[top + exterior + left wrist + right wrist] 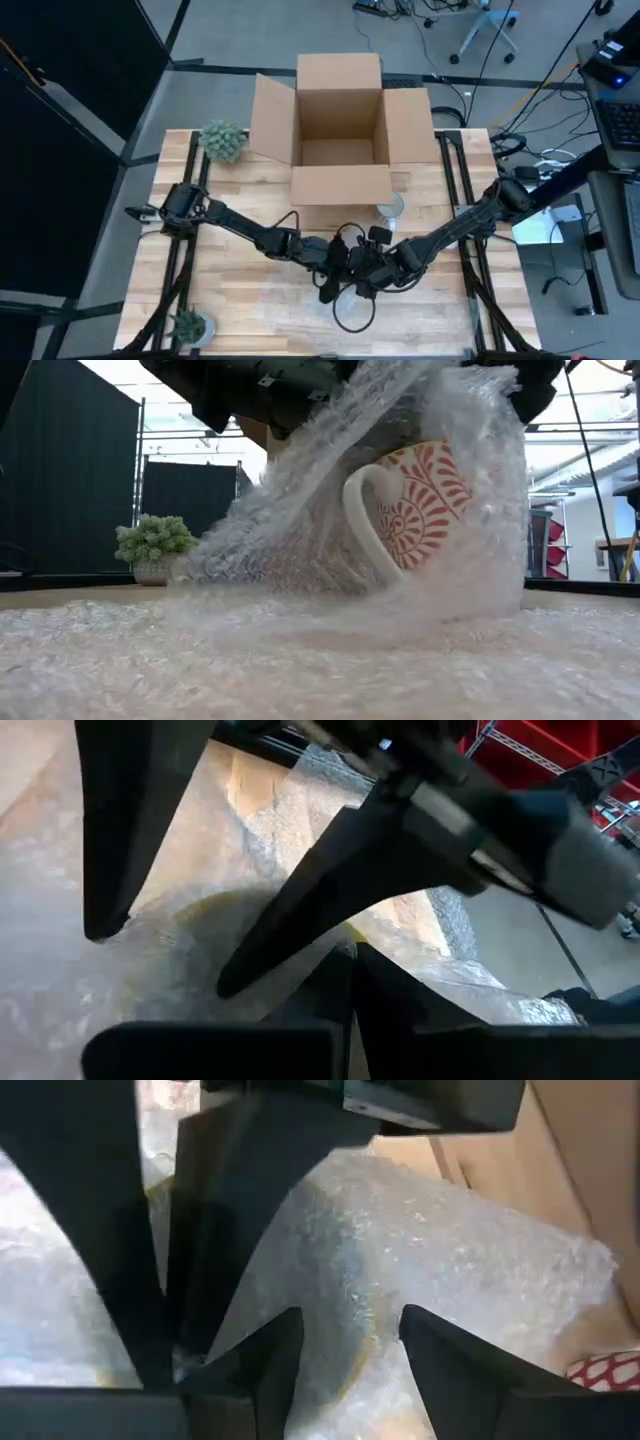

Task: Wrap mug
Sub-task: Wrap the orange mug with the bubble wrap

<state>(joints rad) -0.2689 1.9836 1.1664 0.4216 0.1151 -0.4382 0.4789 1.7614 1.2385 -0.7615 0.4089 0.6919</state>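
We see both arms met at the near middle of the tabletop (250, 300), over the mug (425, 510), which lies tilted with its handle toward the low camera. Bubble wrap (300, 530) is draped up over it and spreads flat across the wood below.

Step in hand, as we judge it: folding the sheet over the mug. The wrap covers the top and far side; the patterned face and handle show through only a thin layer.

Left gripper (328, 262) is just beside right gripper (372, 266). Right fingers (262, 1365) stand spread, wrap between them but not pinched. Left fingers: we cannot tell (own view mostly blocked by the other arm's fingers).

Next move likely calls for one gripper to pin the mug while the other draws the loose edge round.

Surroundings: open cardboard box (338, 120) at the far side, small potted plant (223, 140) at the far-left corner, dark curtains and cabling beyond.
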